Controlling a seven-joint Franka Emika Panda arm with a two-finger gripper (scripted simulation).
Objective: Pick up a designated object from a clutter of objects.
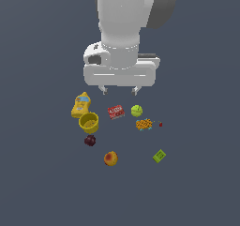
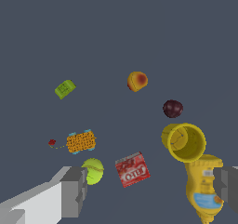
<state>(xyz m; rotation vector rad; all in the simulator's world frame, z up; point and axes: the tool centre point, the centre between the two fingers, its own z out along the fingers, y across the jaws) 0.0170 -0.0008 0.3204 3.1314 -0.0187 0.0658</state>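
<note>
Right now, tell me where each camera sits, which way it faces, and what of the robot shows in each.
Exterior view: off the arm, facing it and looking down at the items; shows the wrist and the gripper, open above the red box.
Wrist view: on the wrist, looking down past the gripper at the items; only the two fingers show.
Shared: red box, yellow cup, yellow bottle, green ball.
</note>
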